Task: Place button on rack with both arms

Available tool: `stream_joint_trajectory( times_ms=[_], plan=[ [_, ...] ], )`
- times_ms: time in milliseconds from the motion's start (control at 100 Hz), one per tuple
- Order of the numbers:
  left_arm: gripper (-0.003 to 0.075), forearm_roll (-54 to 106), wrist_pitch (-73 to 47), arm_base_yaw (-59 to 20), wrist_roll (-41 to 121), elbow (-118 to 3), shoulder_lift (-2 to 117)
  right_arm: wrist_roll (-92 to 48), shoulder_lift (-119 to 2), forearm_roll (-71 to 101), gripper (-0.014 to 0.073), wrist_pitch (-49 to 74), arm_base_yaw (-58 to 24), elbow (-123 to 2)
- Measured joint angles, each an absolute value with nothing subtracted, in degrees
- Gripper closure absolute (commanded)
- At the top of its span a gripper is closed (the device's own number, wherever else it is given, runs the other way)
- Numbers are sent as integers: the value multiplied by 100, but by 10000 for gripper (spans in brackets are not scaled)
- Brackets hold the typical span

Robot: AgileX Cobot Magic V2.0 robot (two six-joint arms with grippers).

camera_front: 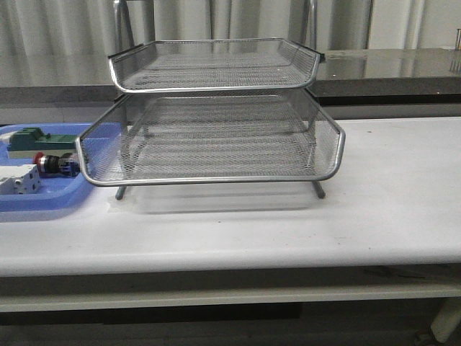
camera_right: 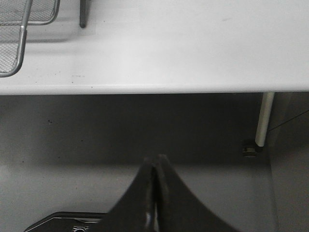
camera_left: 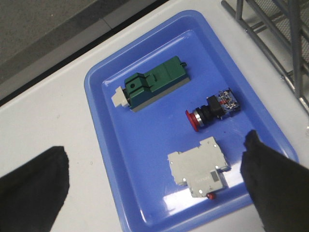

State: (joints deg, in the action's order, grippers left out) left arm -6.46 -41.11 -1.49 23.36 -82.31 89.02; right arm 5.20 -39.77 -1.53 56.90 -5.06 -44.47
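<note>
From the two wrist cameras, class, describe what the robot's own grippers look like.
Left gripper: two broad, matte black fingers with blunt, wedge-like tips. Right gripper: dark fingers tapering to narrow tips. No markings or cables show.

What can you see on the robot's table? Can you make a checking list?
Surface: white table, bare in front of the rack.
Job's things: button lies in the blue tray; rack holds nothing seen.
Clutter: green block and white boxy part share the tray.
Grippers: left gripper open above the tray; right gripper shut, off the table's edge.
Cables: nothing seen.
Surroundings: dark counter, curtain behind.
</note>
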Motion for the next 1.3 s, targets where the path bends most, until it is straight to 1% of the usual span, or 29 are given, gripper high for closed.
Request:
stream_joint_trajectory(
  times_ms=[360, 570, 790, 1300],
  plan=[
    [23, -327, -5307, -149, 3694, -10634, 11194, 520, -3977, -153, 662, 5690, -506, -4447],
    [23, -56, -5823, -149, 4121, -11465, 12188, 520, -3977, -153, 662, 5690, -506, -4447],
    [23, 338, -5926, -149, 4398, -11705, 12762, 520, -3977, -153, 662, 5690, -506, -4447],
    [24, 388, -5928, -149, 4870, -11722, 13243, 520, -3977, -152, 662, 5690, -506, -4447]
  ],
)
